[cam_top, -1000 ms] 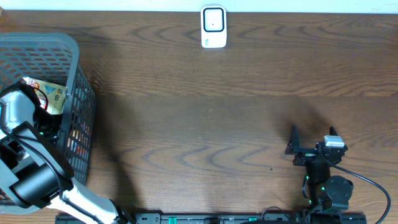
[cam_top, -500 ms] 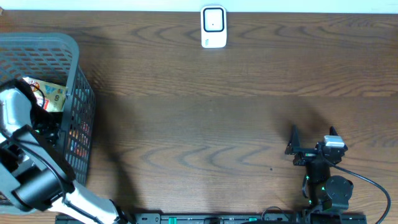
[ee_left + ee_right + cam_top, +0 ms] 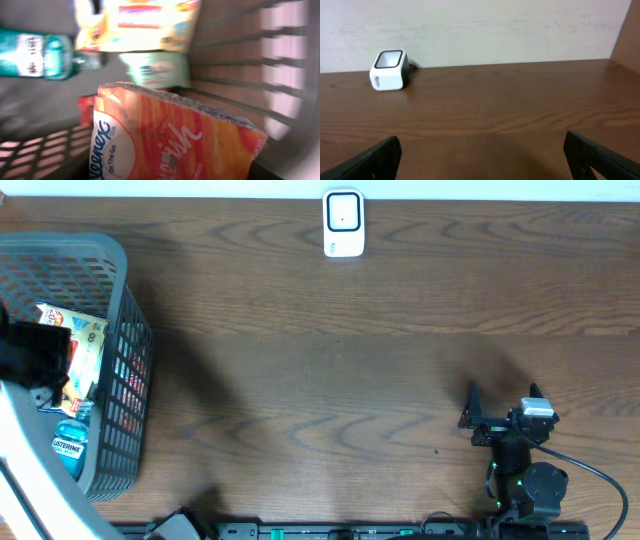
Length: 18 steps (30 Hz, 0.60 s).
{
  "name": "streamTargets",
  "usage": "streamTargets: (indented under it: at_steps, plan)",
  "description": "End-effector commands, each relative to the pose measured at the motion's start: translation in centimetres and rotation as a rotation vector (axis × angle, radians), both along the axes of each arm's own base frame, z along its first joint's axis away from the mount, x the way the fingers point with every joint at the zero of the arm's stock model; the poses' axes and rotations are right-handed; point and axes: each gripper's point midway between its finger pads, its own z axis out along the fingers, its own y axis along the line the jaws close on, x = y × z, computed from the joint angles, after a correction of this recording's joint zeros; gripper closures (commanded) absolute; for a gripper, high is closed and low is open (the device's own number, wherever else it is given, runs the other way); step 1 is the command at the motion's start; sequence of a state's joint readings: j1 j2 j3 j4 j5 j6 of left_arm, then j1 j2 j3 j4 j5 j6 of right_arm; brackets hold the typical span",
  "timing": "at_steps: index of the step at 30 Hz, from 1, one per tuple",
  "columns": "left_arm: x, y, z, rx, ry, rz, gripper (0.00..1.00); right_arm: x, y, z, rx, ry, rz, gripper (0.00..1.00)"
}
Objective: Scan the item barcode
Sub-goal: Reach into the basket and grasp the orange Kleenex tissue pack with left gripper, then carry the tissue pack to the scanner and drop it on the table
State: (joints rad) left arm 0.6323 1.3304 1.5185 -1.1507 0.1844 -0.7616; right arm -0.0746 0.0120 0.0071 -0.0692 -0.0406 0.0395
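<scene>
My left gripper [image 3: 35, 358] holds the Kleenex tissue pack [image 3: 170, 140] above the grey basket [image 3: 125, 275], well apart from the barcode scanner [image 3: 343, 223] ahead to my right; my right gripper [image 3: 502, 405] stands wide open.

Your left wrist view is blurred; the tissue pack [image 3: 170, 145] runs off its bottom edge. Overhead, the left end effector [image 3: 40, 365] hides its own fingers, and the basket [image 3: 115, 270] is cropped at left.
</scene>
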Motion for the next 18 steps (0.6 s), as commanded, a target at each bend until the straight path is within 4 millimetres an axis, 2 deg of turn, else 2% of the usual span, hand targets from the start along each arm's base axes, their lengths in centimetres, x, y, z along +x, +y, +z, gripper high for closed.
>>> streamTargets:
  at_steps: [1,5,10,14,18]
  plan:
    - [0.6,-3.5,5.4,0.018,-0.225,-0.106,0.34,0.0,-0.2,0.0,-0.015,0.0,-0.008,0.01]
    - [1.0,-7.2,8.6,0.023,-0.358,-0.195,0.34,0.0,-0.2,0.0,-0.015,0.0,-0.008,0.01]
    - [2.5,-13.5,9.6,-0.018,-0.407,-0.384,0.34,0.0,-0.2,0.0,-0.015,-0.001,-0.008,0.01]
    - [4.1,-18.4,8.0,-0.002,-0.342,-0.545,0.34,0.0,-0.2,0.0,-0.015,0.0,-0.008,0.01]
    - [5.8,-23.7,4.3,0.031,-0.213,-0.701,0.34,0.0,-0.2,0.0,-0.015,0.0,-0.008,0.01]
